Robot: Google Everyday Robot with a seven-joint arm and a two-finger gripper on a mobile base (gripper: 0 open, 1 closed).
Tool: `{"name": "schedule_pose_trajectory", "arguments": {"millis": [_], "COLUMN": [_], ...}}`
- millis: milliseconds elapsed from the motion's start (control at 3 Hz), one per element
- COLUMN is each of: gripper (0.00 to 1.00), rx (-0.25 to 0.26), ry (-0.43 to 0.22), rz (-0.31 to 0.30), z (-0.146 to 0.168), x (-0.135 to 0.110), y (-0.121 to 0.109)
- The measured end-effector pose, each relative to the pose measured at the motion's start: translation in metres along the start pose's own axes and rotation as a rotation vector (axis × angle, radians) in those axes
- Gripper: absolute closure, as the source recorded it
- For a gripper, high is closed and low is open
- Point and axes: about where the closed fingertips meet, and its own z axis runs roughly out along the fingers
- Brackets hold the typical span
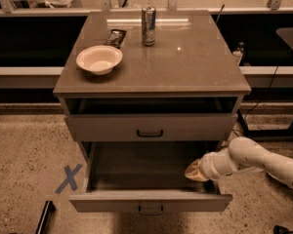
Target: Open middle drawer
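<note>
The middle drawer (151, 201) is grey-brown and stands pulled far out, its deep plain box showing bare inside. Its small black bar handle (150, 209) is at the centre of the low front. The top drawer (150, 127) above it is a little way out, with a dark gap under the countertop. The lowest drawer is hidden below the open one. My gripper (195, 171) on the white arm (254, 157) reaches in from the right and sits inside the open drawer against its right side wall.
On the cabinet top (195, 62) are a white bowl (99, 59), a metal can (148, 26) and a dark flat packet (115, 37). A blue tape X (68, 178) marks the floor at the left. A dark bar (44, 217) lies at lower left.
</note>
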Motion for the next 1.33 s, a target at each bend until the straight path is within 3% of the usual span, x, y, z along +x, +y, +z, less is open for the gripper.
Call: {"name": "schedule_pose_trajectory", "arguments": {"millis": [333, 667, 1333], "gripper": [1.00, 0.97, 0.98], "rx": [-0.093, -0.195, -0.330], "ry": [0.029, 0.041, -0.028], "rz": [-0.027, -0.078, -0.093], "z": [0.033, 0.053, 0.050], "x": [0.002, -0.001, -0.006], "y": [0.016, 0.037, 0.089]}}
